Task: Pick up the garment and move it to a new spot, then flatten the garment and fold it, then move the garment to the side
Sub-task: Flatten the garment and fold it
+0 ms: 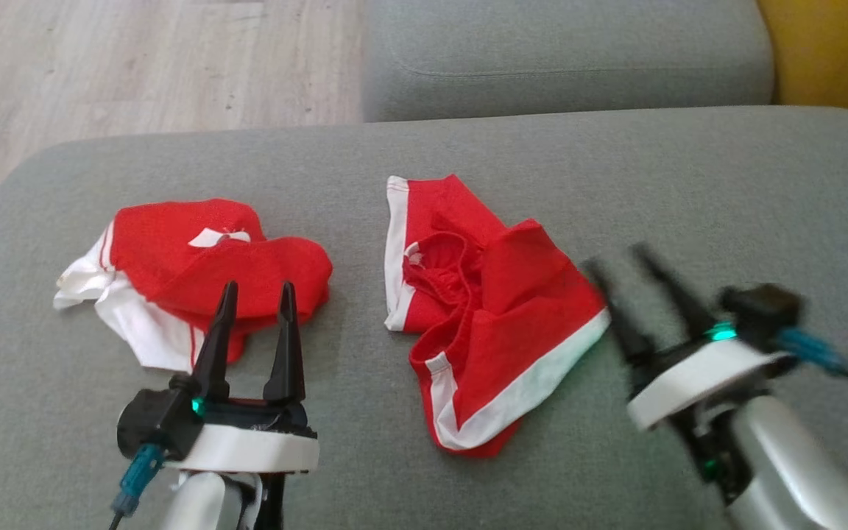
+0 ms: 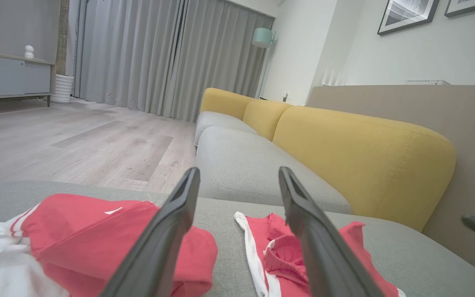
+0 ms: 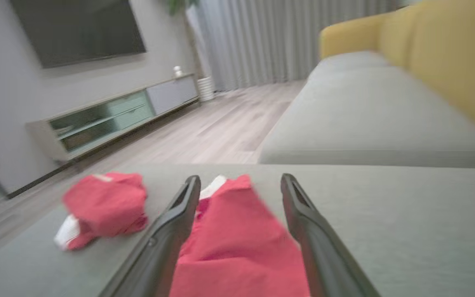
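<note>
The garment (image 1: 497, 316), red with white trim, lies crumpled near the middle of a broad grey cushion (image 1: 615, 169), its waistband opening facing up and one white-edged leg spread toward 5 o'clock.

The right pincer (image 1: 615, 258) sits at about 4 o'clock in the head view and is blurred. Its two dark fingers stand well apart and hold nothing. From this pincer the garment lies at 9 o'clock, with the fingertips just beside the cloth's right-hand edge; I cannot tell whether they touch it. In the right wrist view the red cloth shows between and below the spread fingers, loose on the cushion.

The left pincer (image 1: 258, 287) is at 7 o'clock in the head view, also wide open and empty, fingers pointing to 12 o'clock. The garment lies at 2 o'clock from it, apart from it. Right at its fingertips is another red-and-white piece (image 1: 196, 265), bunched up, at 9 o'clock from the garment and separated from it by a strip of bare cushion. Whether the left fingers touch that piece cannot be told.

Beyond the cushion, at 12 o'clock, is a grey sofa seat (image 1: 564, 51).
</note>
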